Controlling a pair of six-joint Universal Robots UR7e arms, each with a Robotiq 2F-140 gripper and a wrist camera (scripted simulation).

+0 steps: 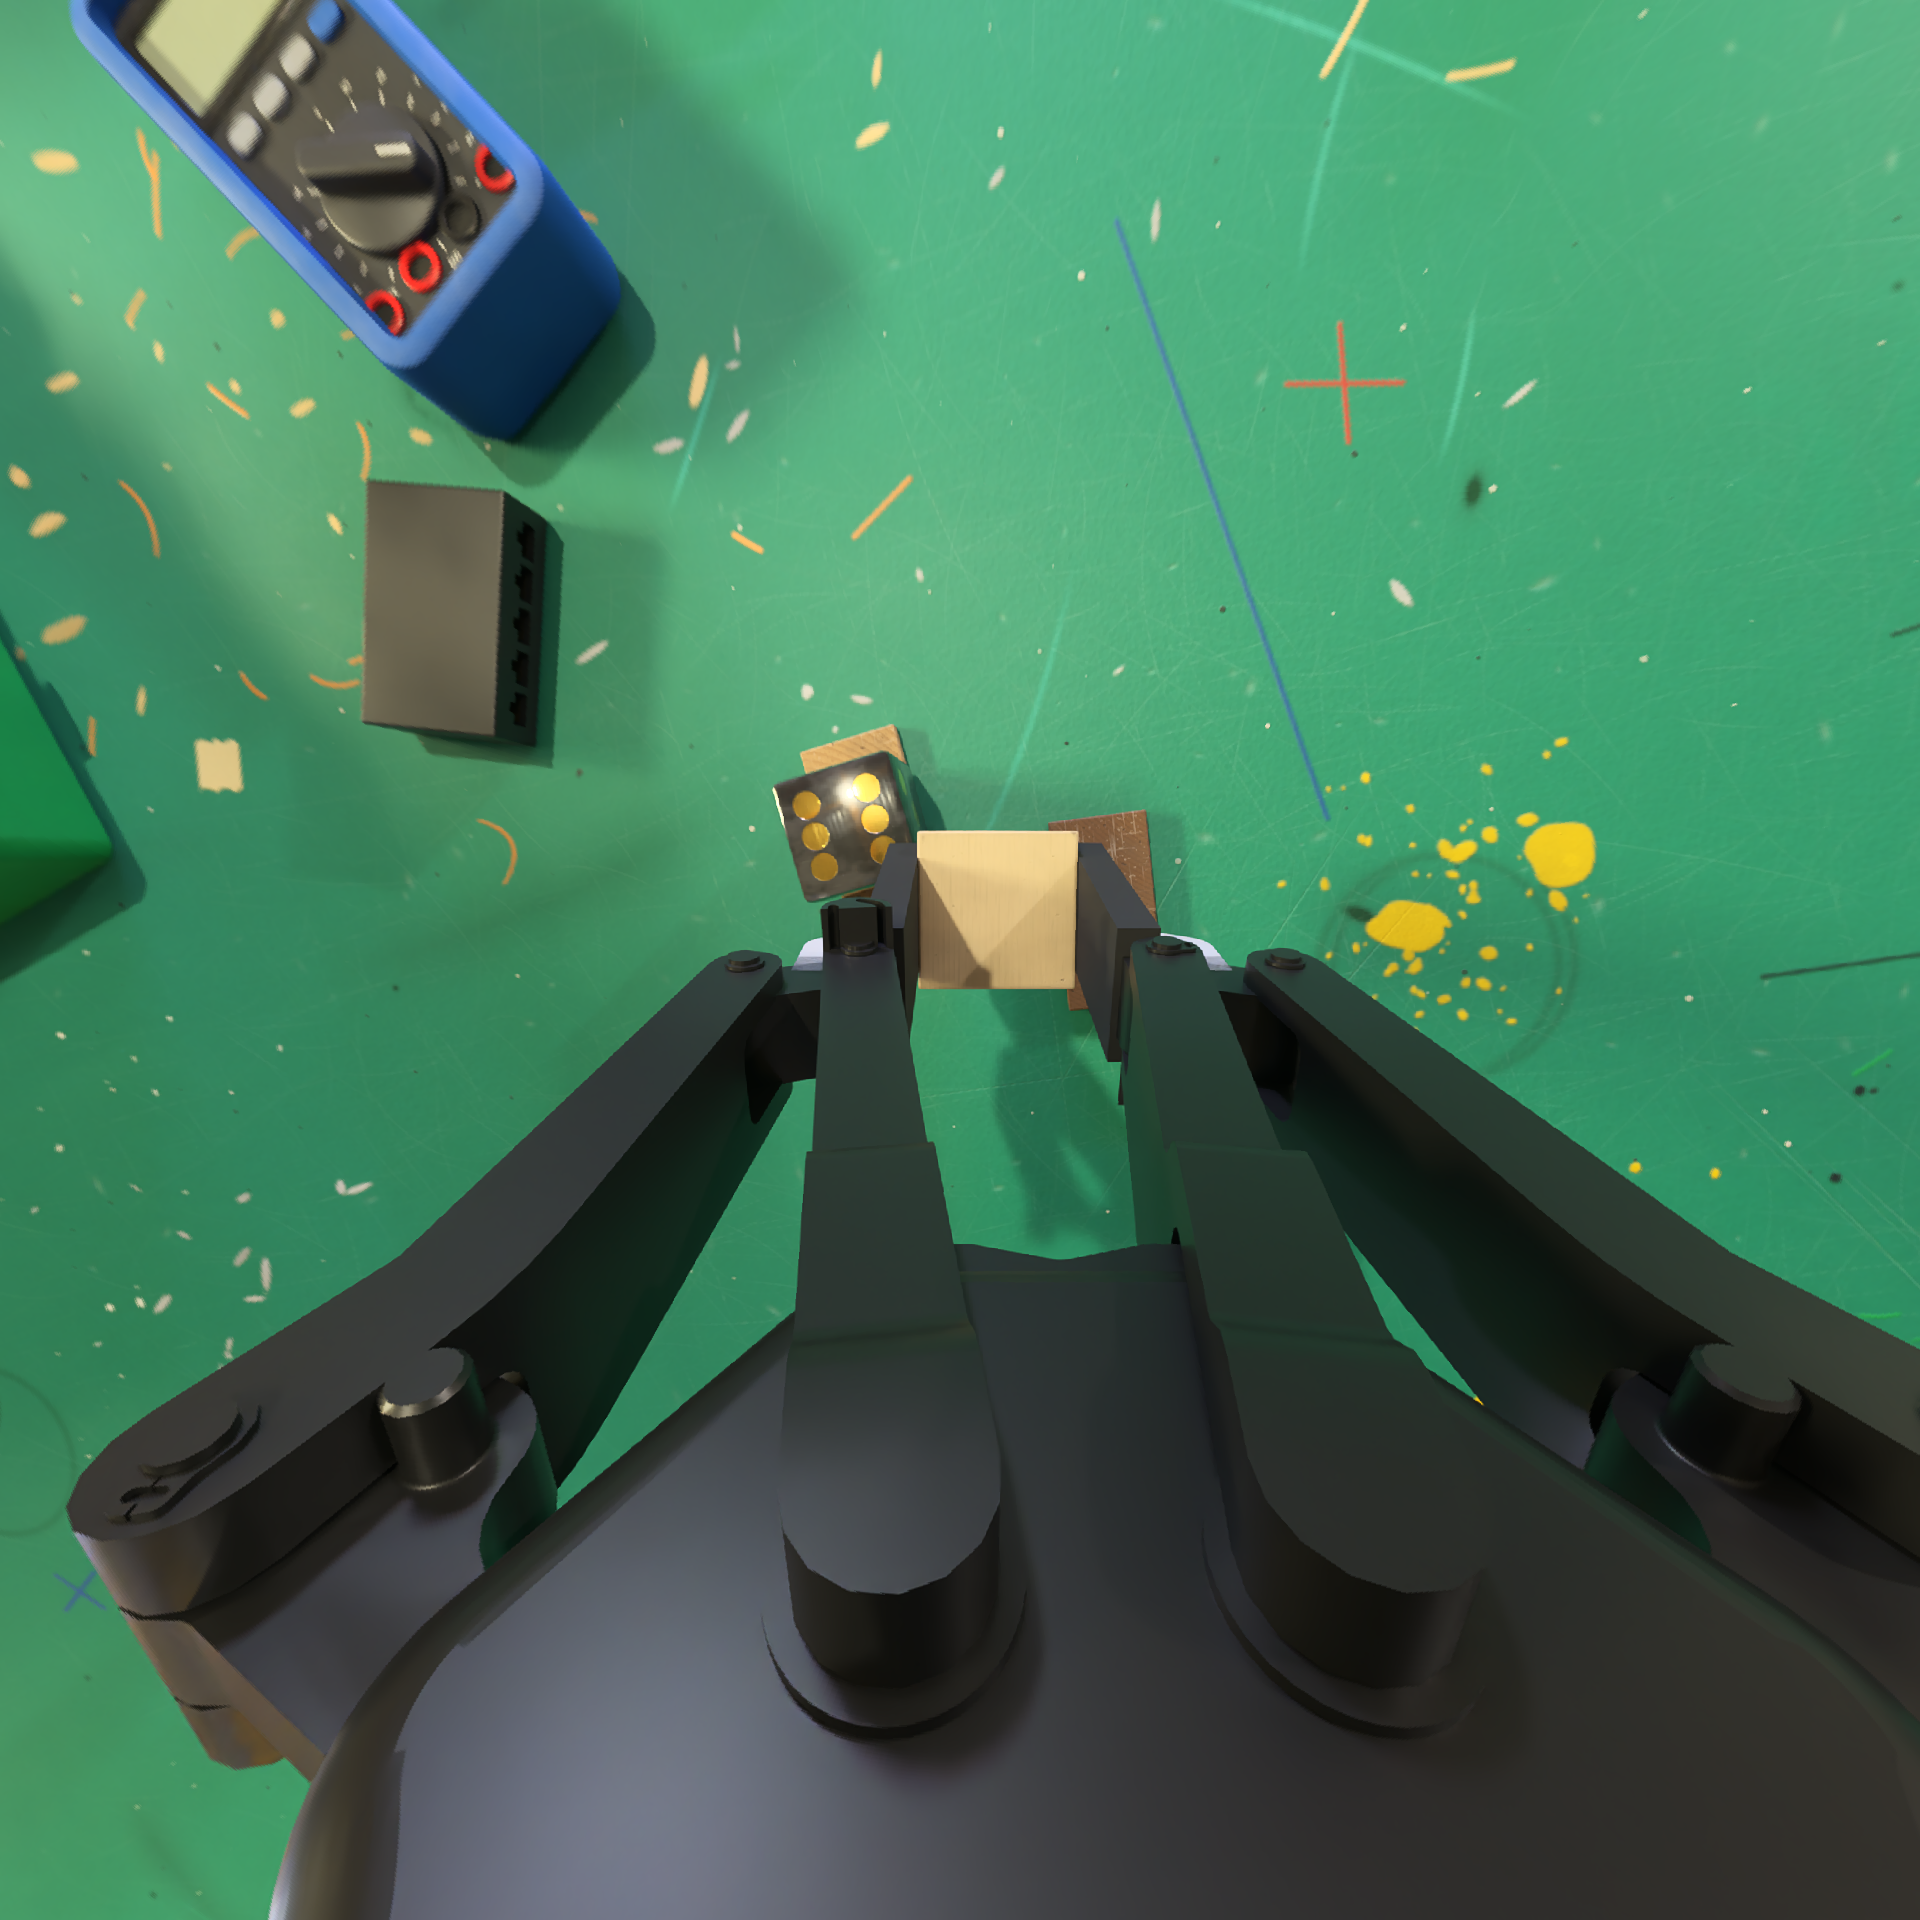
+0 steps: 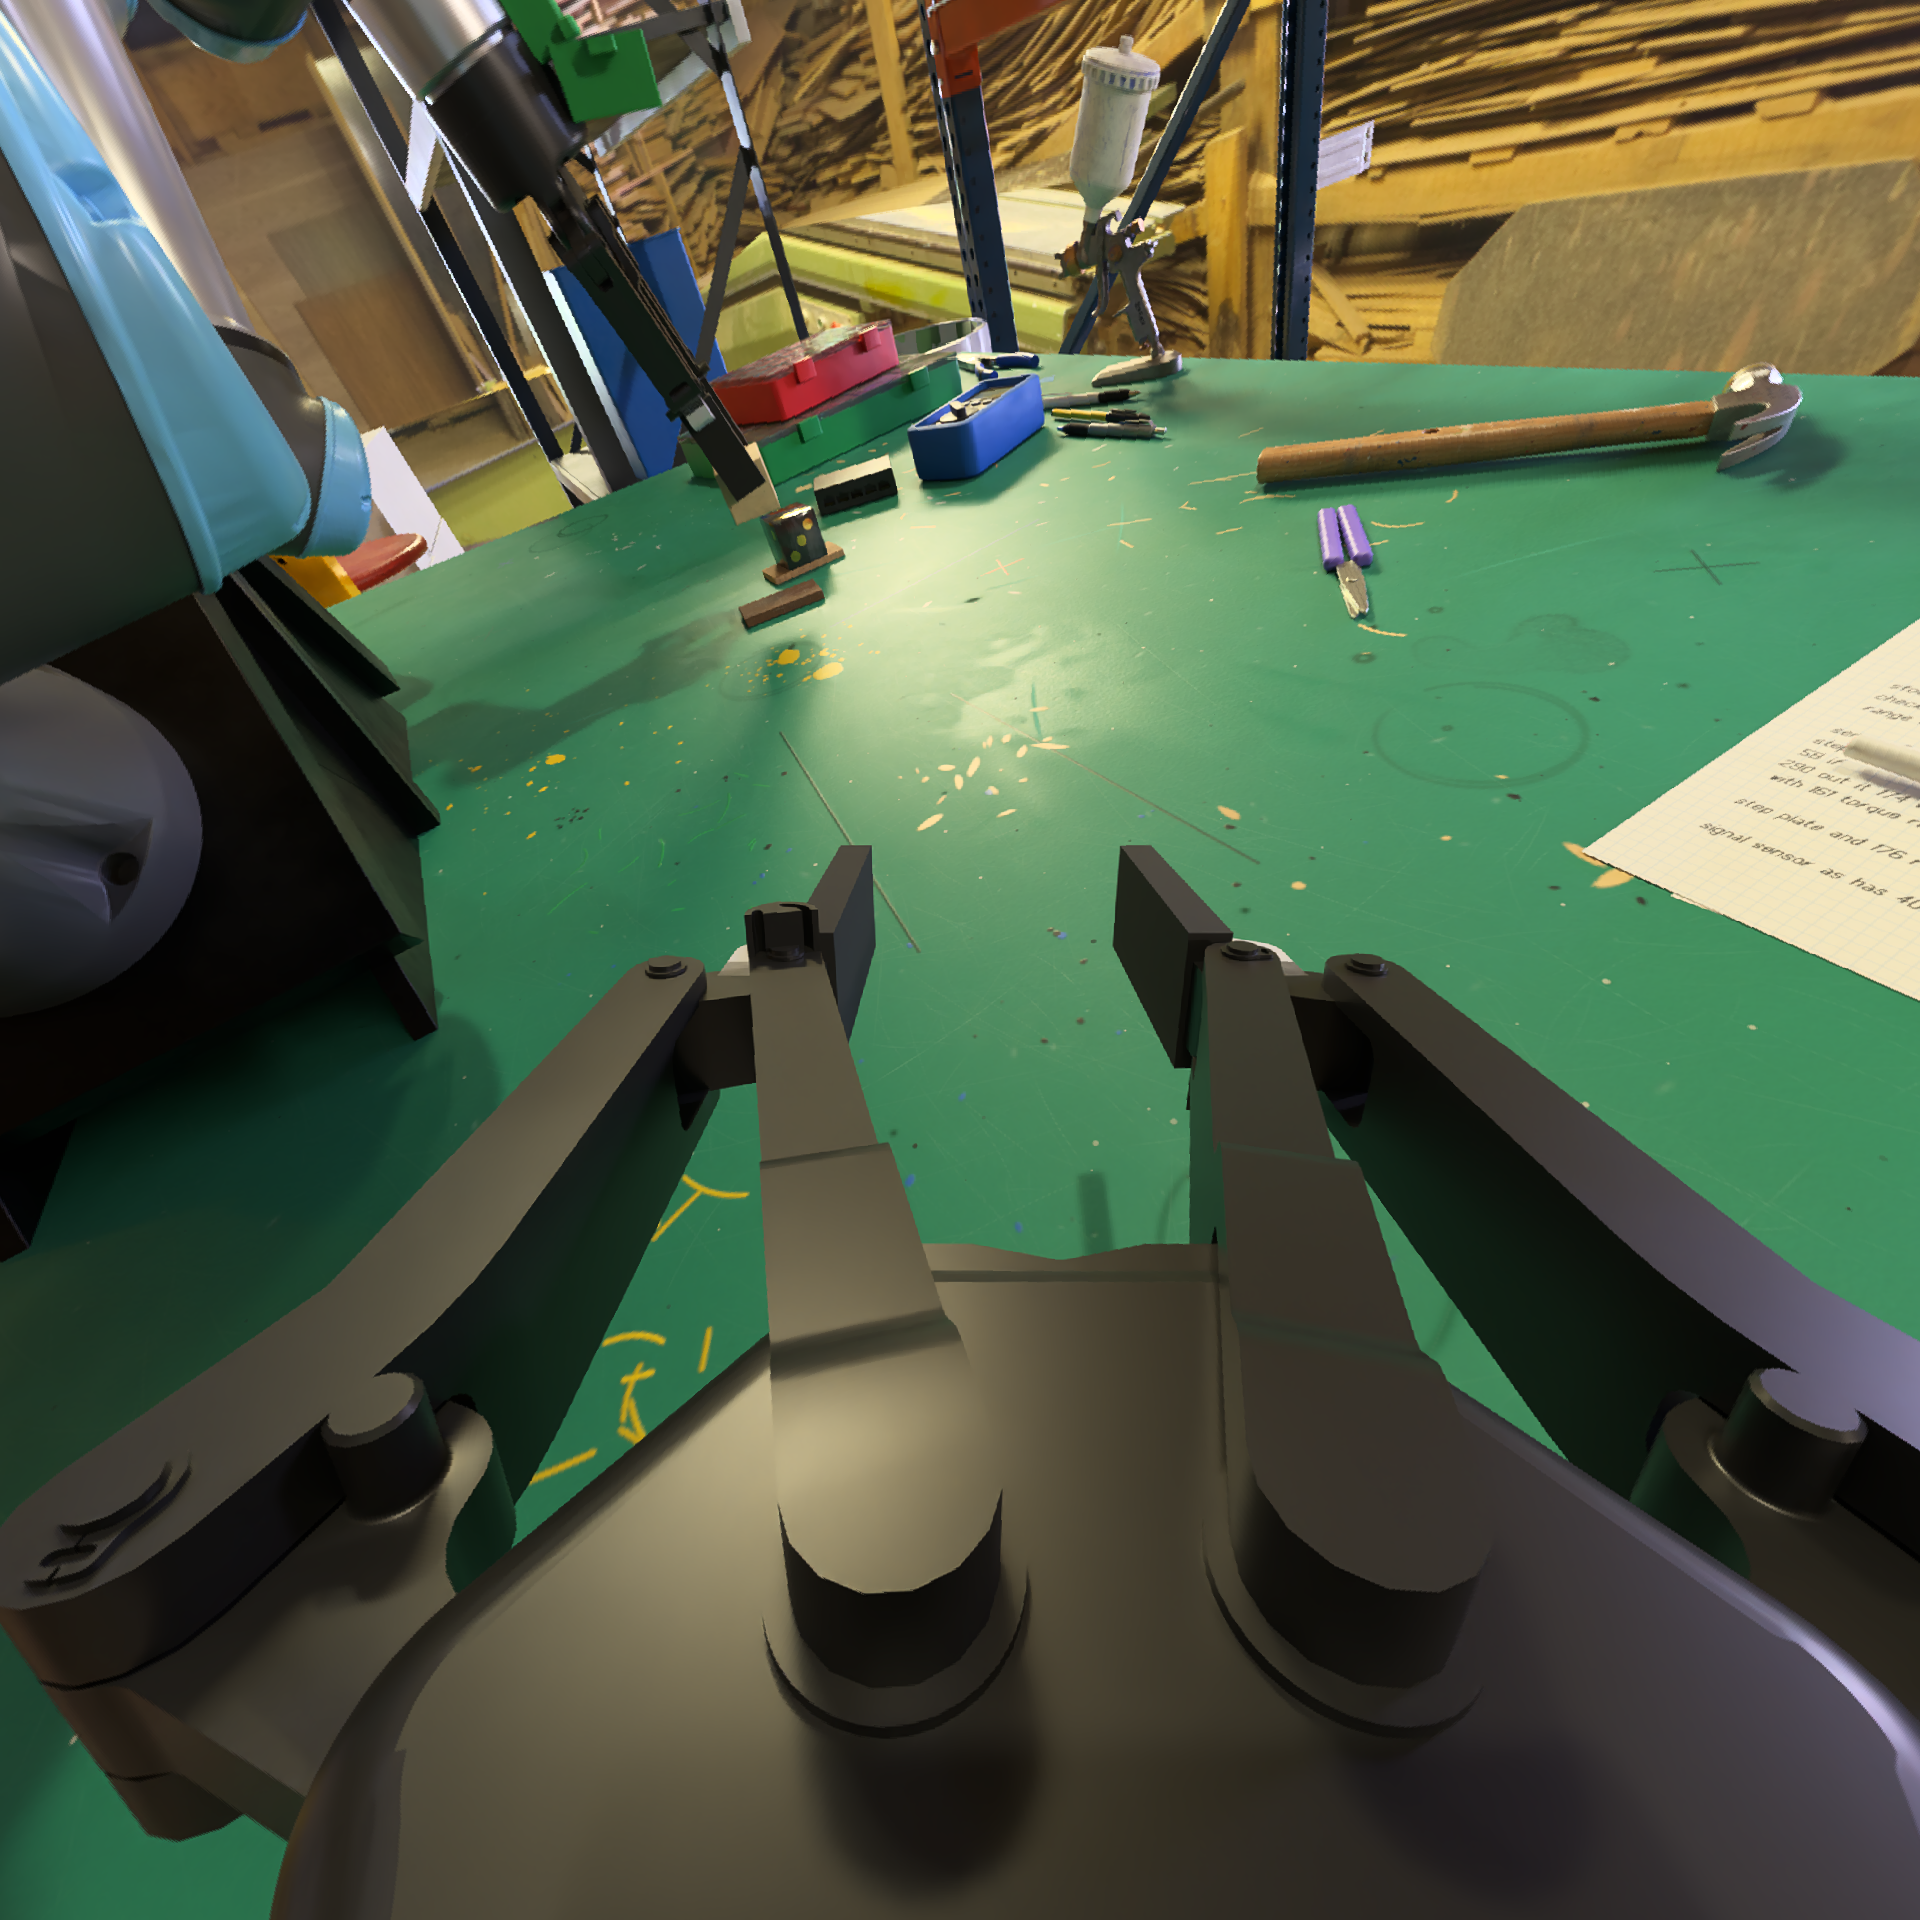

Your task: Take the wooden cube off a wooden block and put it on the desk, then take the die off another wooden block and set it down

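**Pale wood in the pincer, lifted clear of its block**

Black pads of the left gripper [image 1: 995, 914] pinch the wooden cube [image 1: 995, 906] from both sides, one pad flat against each opposite face. The right wrist view shows the same cube [image 2: 755, 503] hanging in the air at the end of the left arm, above the die and clear of the desk [image 1: 1351, 623]. The dark brown block [image 1: 1120, 844] it belongs to lies empty just behind the cube. Just left of the cube, the black die [image 1: 844, 831] with yellow pips sits on a lighter wooden block [image 1: 854, 745].

Farther off lie a black box with ports [image 1: 457, 611] and a blue multimeter [image 1: 343, 177]. The right gripper [image 2: 992, 914] hangs spread over bare desk, holding nothing.

The main risk, as I judge it, is the die: the left finger passes very close to it, so a sideways drift while lowering could knock it off its block. Letting go too high could make the cube bounce or roll. Setting it down again on the brown block would undo the step.
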